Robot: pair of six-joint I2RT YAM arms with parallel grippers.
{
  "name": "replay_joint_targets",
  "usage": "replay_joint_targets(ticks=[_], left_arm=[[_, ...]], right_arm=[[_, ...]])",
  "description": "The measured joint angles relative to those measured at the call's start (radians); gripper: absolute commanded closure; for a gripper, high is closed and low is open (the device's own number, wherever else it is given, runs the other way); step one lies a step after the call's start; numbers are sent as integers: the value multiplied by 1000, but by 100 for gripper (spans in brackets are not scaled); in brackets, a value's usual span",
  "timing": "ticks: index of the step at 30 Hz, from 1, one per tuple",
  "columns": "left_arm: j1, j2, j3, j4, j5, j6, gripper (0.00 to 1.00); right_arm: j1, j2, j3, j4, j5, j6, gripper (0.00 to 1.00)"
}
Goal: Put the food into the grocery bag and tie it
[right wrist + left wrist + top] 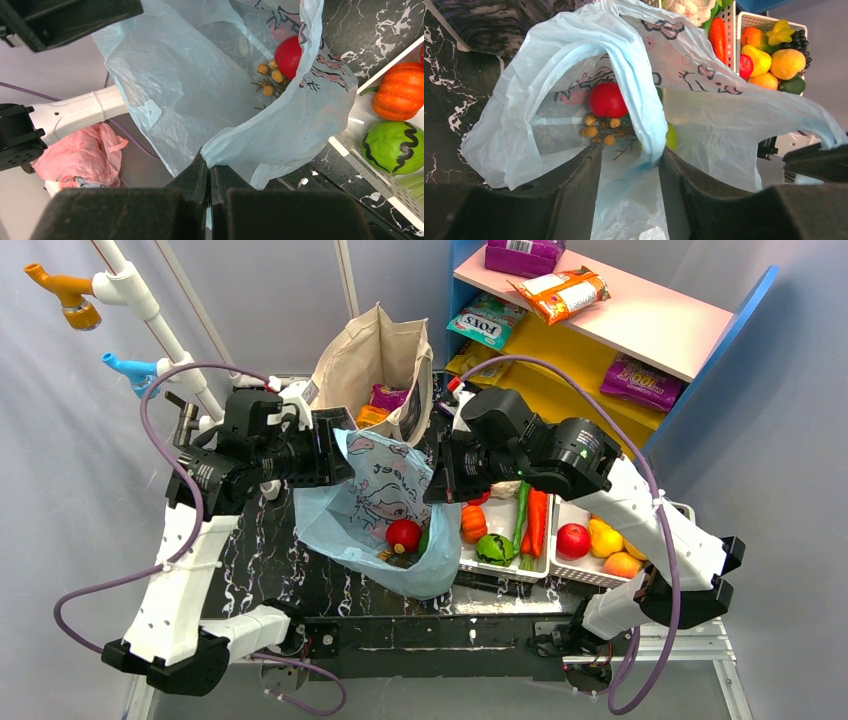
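The light-blue grocery bag (365,502) hangs open between both arms over the dark marbled table. Inside lie a red round fruit (607,99), a bunch of small brown balls on twigs (599,129) and a green piece (670,137) half hidden behind a handle. My left gripper (630,150) stands open at the bag's left rim. A bunched handle loop (644,100) runs between its fingers and lies against the right one. My right gripper (208,157) is shut on the bag's opposite rim (240,145) and holds it up.
A beige canvas tote (380,355) stands behind the bag. Right of the bag, two white baskets (500,571) hold a pumpkin (400,92), a green striped squash (395,145), carrots and fruit. A shelf (640,325) with snack packs stands at the back right. A pink bag (80,150) lies off the table.
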Motion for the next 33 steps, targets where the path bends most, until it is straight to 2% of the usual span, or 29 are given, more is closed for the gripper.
replay_joint_targets(ticks=[4, 8, 14, 21, 24, 28, 33], left_arm=[[0, 21, -9, 16, -13, -6, 74], [0, 25, -38, 39, -11, -23, 100], [0, 28, -22, 29, 10, -59, 100], [0, 36, 229, -38, 109, -139, 100], [0, 5, 269, -51, 166, -190, 100], [0, -57, 251, -48, 235, -274, 100], [0, -192, 66, 97, 344, -407, 100]], right_arm=[[0, -19, -28, 20, -10, -14, 99], [0, -61, -77, 55, -14, -31, 99], [0, -85, -97, 118, -14, -58, 99], [0, -83, -97, 272, -31, -157, 99], [0, -81, -97, 353, -45, -208, 99], [0, -85, -122, 488, -97, -277, 99], [0, -127, -264, 655, -250, -353, 99]])
